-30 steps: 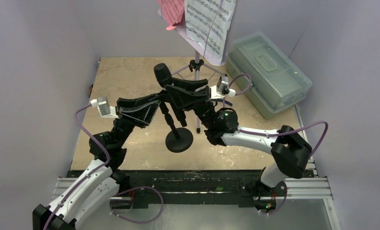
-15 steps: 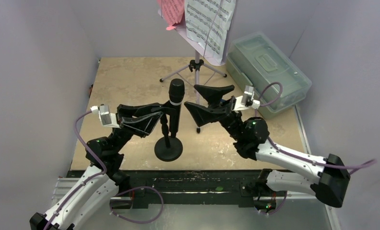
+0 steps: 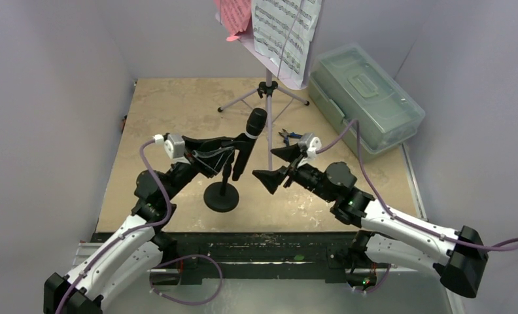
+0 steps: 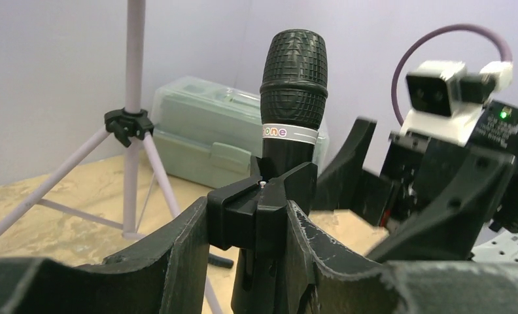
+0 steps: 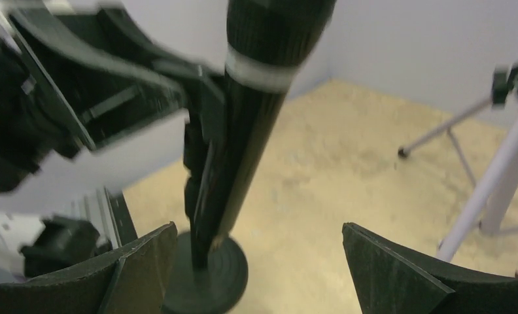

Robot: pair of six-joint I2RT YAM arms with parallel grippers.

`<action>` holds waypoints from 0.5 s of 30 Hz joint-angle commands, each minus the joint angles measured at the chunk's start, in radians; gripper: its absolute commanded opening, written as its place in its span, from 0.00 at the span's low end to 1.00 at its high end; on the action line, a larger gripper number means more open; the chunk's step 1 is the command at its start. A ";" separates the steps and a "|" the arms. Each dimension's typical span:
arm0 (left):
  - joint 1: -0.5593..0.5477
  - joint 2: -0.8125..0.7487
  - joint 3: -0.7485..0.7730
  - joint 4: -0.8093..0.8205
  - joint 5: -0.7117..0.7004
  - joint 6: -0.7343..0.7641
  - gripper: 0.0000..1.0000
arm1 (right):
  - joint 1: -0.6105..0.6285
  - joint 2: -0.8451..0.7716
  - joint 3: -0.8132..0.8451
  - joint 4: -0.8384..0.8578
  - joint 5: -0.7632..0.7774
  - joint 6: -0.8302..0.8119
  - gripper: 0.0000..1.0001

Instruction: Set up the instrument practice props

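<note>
In front of the music stand (image 3: 267,88), the left gripper (image 3: 225,152) pinches the mic stand (image 3: 221,196) just below its seated microphone (image 3: 250,140), the right gripper (image 3: 264,165) gaping empty beside; the thing looks stiff but top-heavy, best held up there.

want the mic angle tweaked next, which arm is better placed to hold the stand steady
Left. Its hand grips the mic stand at the clip just under the microphone; the right hand is open, not touching it.
</note>
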 commanded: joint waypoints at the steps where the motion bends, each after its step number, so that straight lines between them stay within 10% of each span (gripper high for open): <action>1: -0.003 0.064 -0.001 0.255 -0.047 0.051 0.00 | -0.005 0.052 -0.053 -0.017 -0.054 0.026 0.99; 15: -0.003 0.249 -0.201 0.689 -0.010 0.041 0.00 | -0.240 0.292 0.067 0.273 -0.418 0.183 0.99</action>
